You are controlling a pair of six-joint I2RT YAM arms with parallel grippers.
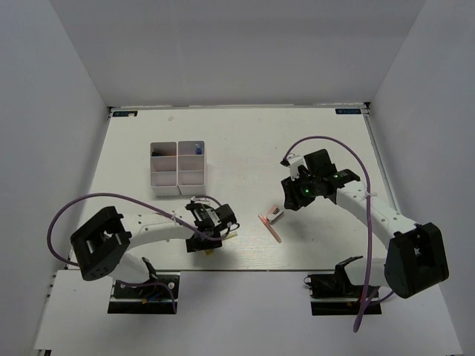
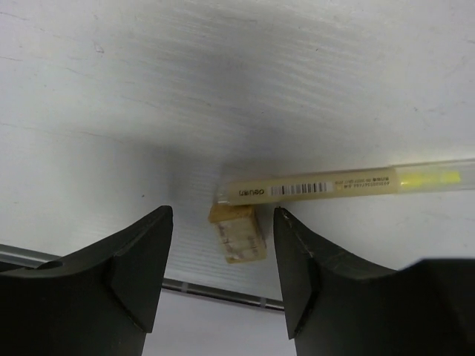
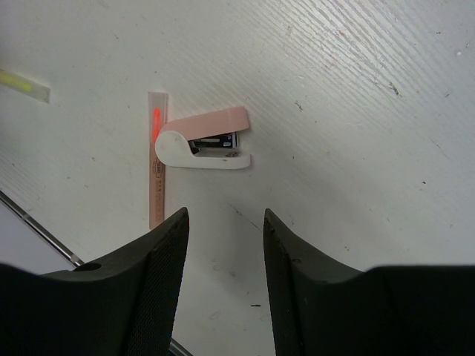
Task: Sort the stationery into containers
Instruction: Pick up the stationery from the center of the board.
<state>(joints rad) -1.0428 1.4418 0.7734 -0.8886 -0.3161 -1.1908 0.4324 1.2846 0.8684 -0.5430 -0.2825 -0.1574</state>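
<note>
Left jaws, spread, hung at the bench (image 2: 111, 89) edge, a tan block (image 2: 237, 231) between their tips touching the yellowish stick (image 2: 334, 184) crosswise beyond. Right jaws, spread, faced bare bench, then a pink stapler (image 3: 204, 141) against the pink stick (image 3: 156, 178). The organizer box (image 1: 178, 167) sat far beyond the left jaws.

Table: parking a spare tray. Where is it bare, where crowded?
Bare: the far strip behind the organizer box, and the gap between it and the right claw. Crowded: near centre, stapler and pink pen, then yellow pen under the left claw.
</note>
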